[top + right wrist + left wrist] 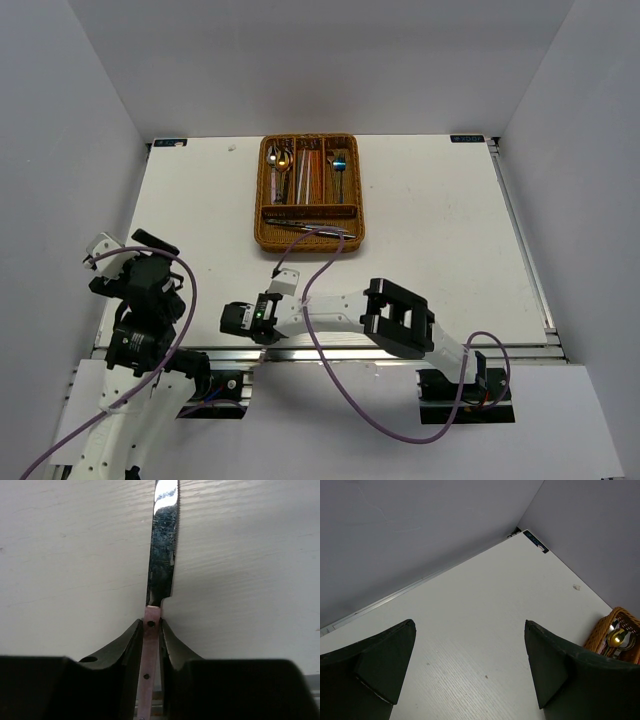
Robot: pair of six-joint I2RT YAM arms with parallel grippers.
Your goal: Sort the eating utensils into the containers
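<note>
A silver-bladed knife (164,545) with a pinkish handle lies on the white table, blade pointing away in the right wrist view. My right gripper (151,625) is shut on its handle just behind the blade, one finger on each side. From above, that gripper (228,318) sits low near the table's front edge and the knife is hidden under it. The wicker tray (262,190) at the back centre holds spoons (281,160), a blue-tipped fork (340,160) and other utensils; a silver knife (322,230) lies across its front slot. My left gripper (470,650) is open over bare table.
The tray's corner (600,630) with a gold spoon (618,639) shows at the right edge of the left wrist view. A purple cable (330,390) loops over the right arm. Grey walls enclose the table on three sides.
</note>
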